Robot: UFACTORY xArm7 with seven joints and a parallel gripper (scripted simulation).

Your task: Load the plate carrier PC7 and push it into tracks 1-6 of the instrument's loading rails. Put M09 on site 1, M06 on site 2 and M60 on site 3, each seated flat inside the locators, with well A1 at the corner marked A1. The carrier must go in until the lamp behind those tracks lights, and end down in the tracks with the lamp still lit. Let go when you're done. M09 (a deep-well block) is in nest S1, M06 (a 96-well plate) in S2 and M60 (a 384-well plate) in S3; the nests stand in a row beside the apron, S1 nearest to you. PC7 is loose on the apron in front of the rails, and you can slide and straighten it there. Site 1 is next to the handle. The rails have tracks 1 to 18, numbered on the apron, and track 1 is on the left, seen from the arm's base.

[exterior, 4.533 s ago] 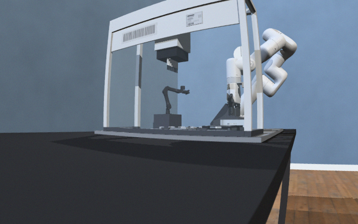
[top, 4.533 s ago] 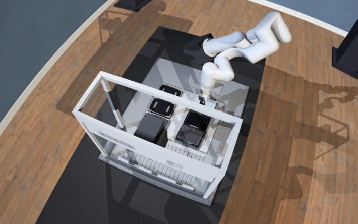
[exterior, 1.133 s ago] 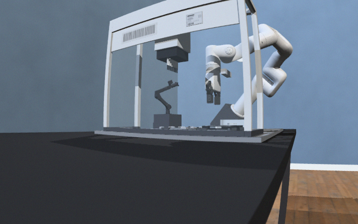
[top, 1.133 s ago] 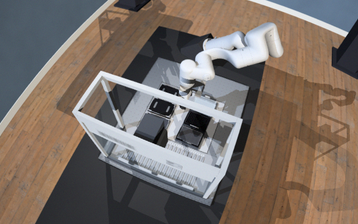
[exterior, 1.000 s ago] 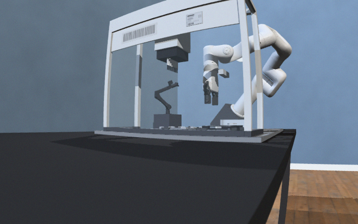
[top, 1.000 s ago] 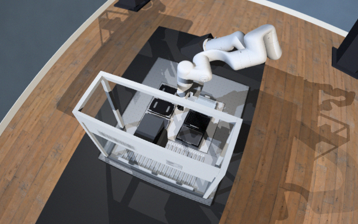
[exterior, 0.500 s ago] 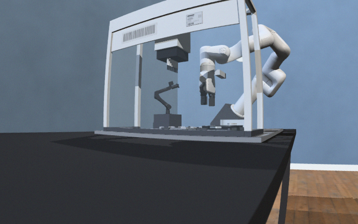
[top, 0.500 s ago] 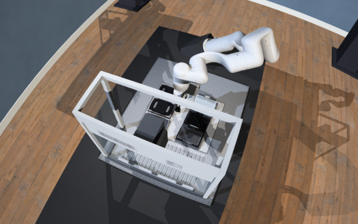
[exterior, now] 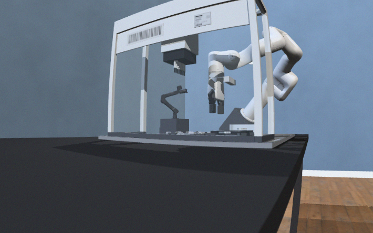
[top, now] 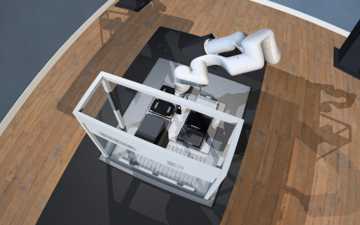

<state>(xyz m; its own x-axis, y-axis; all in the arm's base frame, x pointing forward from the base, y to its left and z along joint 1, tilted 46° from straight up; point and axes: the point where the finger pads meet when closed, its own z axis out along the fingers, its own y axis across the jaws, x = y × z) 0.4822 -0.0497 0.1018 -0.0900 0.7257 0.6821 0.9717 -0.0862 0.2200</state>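
Observation:
The carrier PC7 [top: 193, 128] lies on the apron in front of the rails [top: 158, 170]. It carries a white block [top: 208, 102] at the end nearest the arm, a black well plate [top: 198, 119] in the middle and a dark glossy plate [top: 190, 137] nearest the rails. Two black nests [top: 167, 89] [top: 162, 107] stand to the left of the carrier. I cannot tell whether they hold anything. My gripper [exterior: 216, 108] [top: 179, 109] is open and empty. It hangs high above the deck, between the nests and the carrier, partly hidden by the frame bar.
The white instrument frame [top: 158, 122] spans the deck, and its near bar crosses over the nests and the carrier. A dark pipetting head [exterior: 179, 56] hangs from its top. A dark box with a small black arm [exterior: 174, 124] stands on the deck.

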